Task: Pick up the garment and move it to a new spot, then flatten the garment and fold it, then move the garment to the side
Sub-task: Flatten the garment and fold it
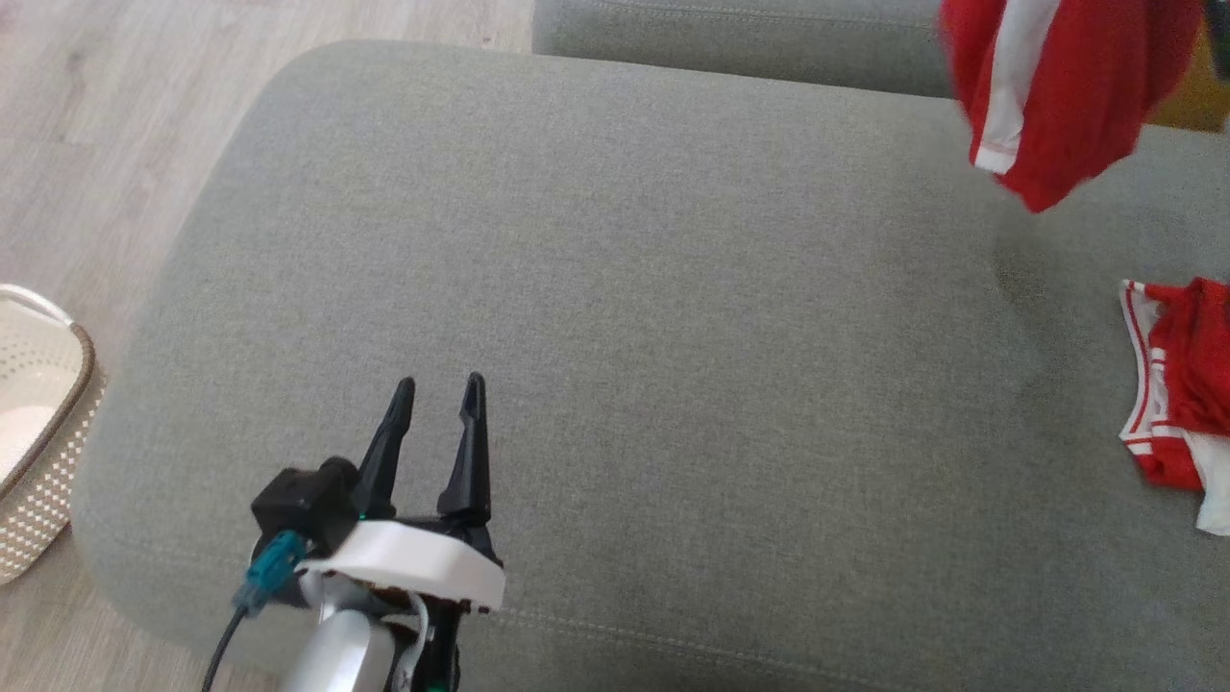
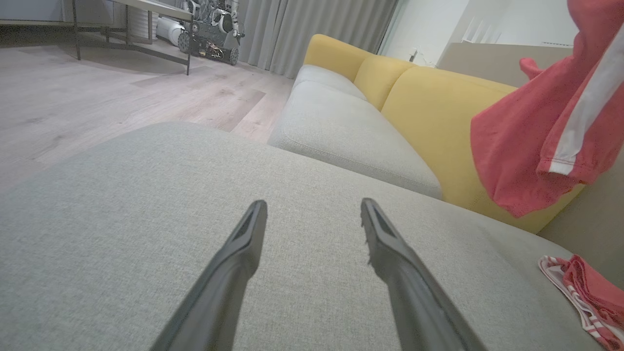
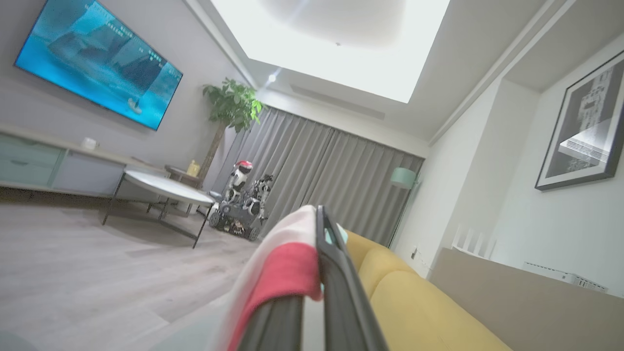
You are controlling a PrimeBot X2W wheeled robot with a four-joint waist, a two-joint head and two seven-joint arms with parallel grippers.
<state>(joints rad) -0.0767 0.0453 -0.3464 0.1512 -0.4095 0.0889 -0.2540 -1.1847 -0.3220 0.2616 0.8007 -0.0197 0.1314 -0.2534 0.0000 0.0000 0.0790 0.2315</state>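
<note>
A red garment (image 1: 1057,86) with a white stripe hangs in the air above the far right of the grey cushion (image 1: 625,288); in the left wrist view the same garment (image 2: 536,141) dangles at the upper right. My right gripper (image 3: 316,219) is shut on a red and white fold of the garment (image 3: 287,268), which drapes over one finger. Low at the front left of the cushion, my left gripper (image 1: 439,384) is open with nothing between its fingers (image 2: 248,243).
A second red and white garment (image 1: 1187,384) lies crumpled at the cushion's right edge. A cream perforated basket (image 1: 38,423) stands on the wooden floor at the left. A yellow sofa back (image 2: 429,107) rises behind the cushions. Across the room stand a coffee table (image 3: 161,187) and another robot (image 3: 241,204).
</note>
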